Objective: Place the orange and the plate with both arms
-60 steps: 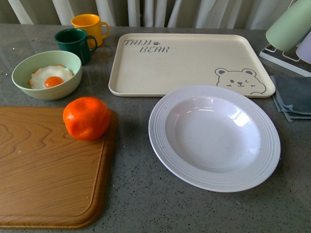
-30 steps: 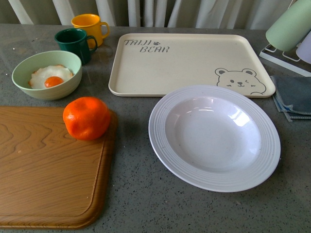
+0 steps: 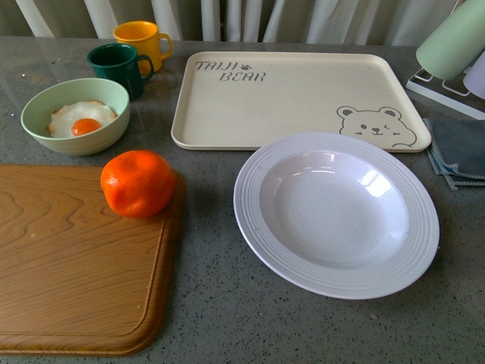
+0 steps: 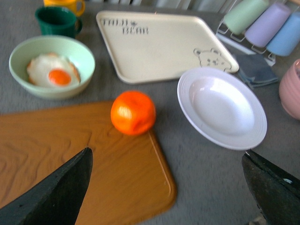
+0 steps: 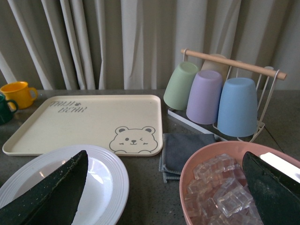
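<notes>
The bright orange rests on the far right corner of the wooden cutting board. It also shows in the left wrist view. The white ribbed plate lies on the grey counter to the right of the board, in front of the cream bear tray. Its rim shows in the left wrist view and the right wrist view. My left gripper is open, hovering above the board's near corner, short of the orange. My right gripper is open between the plate and a pink bowl. Neither gripper shows in the front view.
A pale green bowl with a fried egg, a green mug and a yellow mug stand far left. A folded grey cloth lies right of the tray. A pink bowl of ice cubes and a cup rack stand at the right.
The front view has shifted very slightly; the objects on the counter have not moved.
</notes>
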Controlling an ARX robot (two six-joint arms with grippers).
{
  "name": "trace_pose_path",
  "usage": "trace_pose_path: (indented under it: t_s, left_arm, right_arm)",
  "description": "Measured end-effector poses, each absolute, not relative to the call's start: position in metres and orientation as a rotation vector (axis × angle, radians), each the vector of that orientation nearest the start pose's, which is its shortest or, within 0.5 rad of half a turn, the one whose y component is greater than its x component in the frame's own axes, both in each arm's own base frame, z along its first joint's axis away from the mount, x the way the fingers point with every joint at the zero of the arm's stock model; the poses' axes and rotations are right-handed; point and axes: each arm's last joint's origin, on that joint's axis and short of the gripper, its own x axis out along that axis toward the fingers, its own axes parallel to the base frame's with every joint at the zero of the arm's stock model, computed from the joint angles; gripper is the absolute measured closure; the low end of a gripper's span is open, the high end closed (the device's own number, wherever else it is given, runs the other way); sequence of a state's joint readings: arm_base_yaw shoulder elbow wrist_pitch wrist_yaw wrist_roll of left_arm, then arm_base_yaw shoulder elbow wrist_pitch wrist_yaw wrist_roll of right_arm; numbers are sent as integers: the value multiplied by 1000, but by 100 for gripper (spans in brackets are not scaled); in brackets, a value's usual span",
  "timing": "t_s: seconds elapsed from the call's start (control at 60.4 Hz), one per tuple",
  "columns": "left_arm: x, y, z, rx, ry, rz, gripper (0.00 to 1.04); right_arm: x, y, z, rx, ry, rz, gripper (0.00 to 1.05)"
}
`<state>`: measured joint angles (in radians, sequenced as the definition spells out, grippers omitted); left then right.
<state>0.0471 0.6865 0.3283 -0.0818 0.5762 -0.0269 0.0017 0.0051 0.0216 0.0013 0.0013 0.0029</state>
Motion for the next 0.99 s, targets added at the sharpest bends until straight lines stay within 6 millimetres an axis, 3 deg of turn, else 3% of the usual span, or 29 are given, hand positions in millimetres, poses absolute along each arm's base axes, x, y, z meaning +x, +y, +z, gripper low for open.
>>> trace_pose_path:
  t_s: [0.133,0.215,0.331,0.696,0.994]
  left_arm:
    - [198,-16,206,-178,406,-535,9]
    - [239,-33,194,-234,445,-565,9]
    - [264,-49,180,-271,502,-573,9]
    - [283,-66,139,-252,649,-570,9]
    - [301,-69,123,-180,681,-510,9]
  right_arm:
    - [97,0,171,3,-18,0,9]
    - [97,0,171,3,-18,2,9]
    - [97,0,171,3,-18,2,9]
    - [97,0,171,3,-18,2,9]
    - [97,0,171,3,-18,2,9]
